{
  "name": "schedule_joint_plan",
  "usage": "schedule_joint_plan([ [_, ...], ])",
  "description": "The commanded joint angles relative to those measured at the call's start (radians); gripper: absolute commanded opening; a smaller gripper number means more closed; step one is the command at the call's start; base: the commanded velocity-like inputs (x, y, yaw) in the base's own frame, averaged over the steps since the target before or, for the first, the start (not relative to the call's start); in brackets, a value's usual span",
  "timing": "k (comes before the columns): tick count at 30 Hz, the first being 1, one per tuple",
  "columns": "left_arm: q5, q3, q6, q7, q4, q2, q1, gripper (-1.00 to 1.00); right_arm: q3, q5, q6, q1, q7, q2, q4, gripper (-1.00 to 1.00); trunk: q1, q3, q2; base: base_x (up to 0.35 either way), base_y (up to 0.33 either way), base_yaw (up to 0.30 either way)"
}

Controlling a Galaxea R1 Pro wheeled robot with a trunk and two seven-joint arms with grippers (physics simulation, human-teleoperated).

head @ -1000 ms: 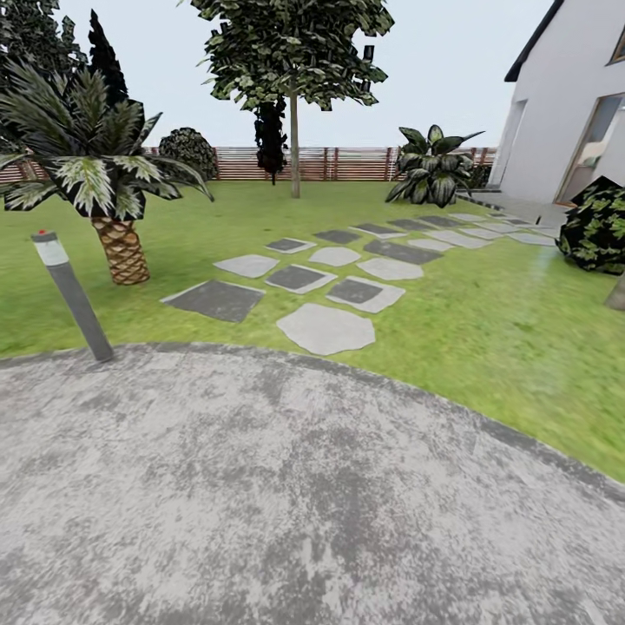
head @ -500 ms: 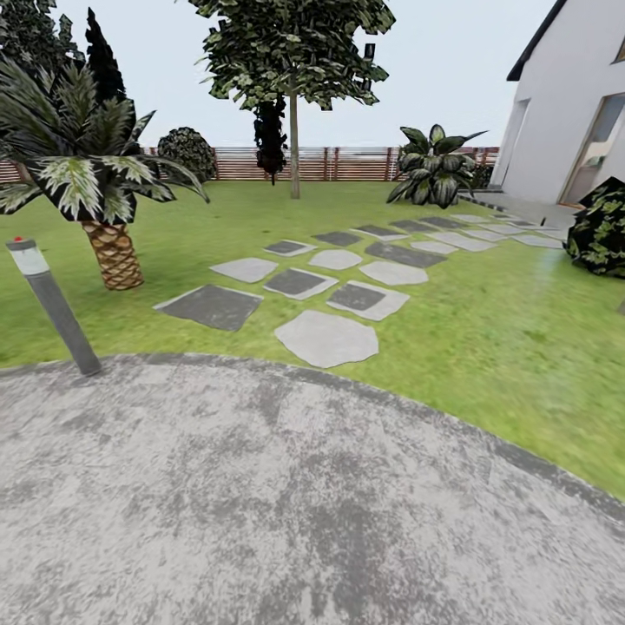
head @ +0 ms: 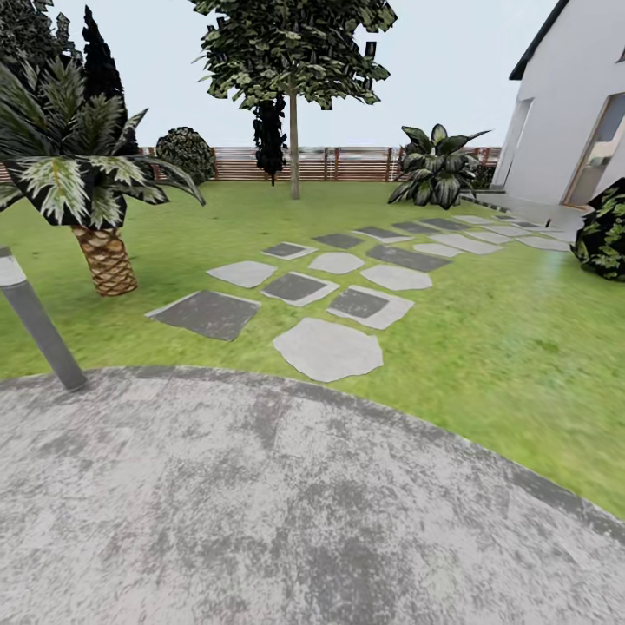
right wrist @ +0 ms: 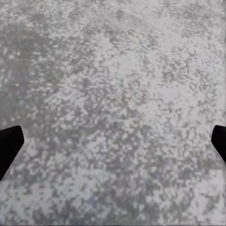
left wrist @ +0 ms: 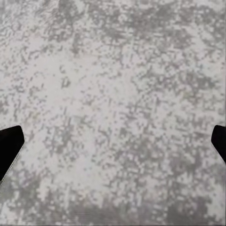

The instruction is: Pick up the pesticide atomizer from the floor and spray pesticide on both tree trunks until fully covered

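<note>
One tree (head: 293, 52) with a thin bare trunk (head: 294, 148) is seen far off on the lawn (head: 486, 347), near the slat fence (head: 347, 163). About fifteen stepping slabs (head: 328, 348) are laid across the grass. One palm (head: 82, 178) and one lamp post (head: 35, 321) are seen by the grey paving (head: 260, 503). No writing can be read. The left gripper (left wrist: 113, 146) and the right gripper (right wrist: 113, 146) are spread wide over paving, with nothing held.

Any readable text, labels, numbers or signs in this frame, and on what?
None can be read.
The white house wall, the wooden fence and the grey bollard light carry no lettering.
The paving and the stepping slabs are unmarked; both wrist views show bare speckled paving.
</note>
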Motion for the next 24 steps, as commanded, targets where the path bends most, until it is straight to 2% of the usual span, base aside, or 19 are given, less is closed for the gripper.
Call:
schedule_joint_plan([
  [1, 0.005, 0.0, -0.003, 0.0, 0.001, 0.0, -0.001, 1.0, 0.001, -0.005, -0.003, 0.0, 0.0, 0.0, 0.0, 1.0, 0.0, -0.001, 0.0, 0.339, 0.0, 0.0],
  [9, 0.005, 0.0, -0.003, 0.0, 0.001, -0.001, -0.001, 1.0, 0.001, -0.006, -0.007, 0.0, -0.001, 0.001, -0.038, 1.0, 0.0, -0.001, 0.0, 0.339, 0.0, 0.0],
  [16, 0.004, 0.0, -0.003, 0.001, 0.002, -0.002, -0.001, 1.0, 0.0, -0.007, -0.008, -0.001, -0.001, 0.0, -0.168, 1.0, 0.0, -0.001, 0.0, 0.339, 0.0, 0.0],
  [24, 0.004, -0.001, -0.003, 0.001, 0.001, -0.002, -0.001, 1.0, 0.0, -0.006, -0.008, -0.002, 0.0, 0.0, -0.2, 1.0, 0.0, -0.001, 0.0, 0.339, 0.0, 0.0],
])
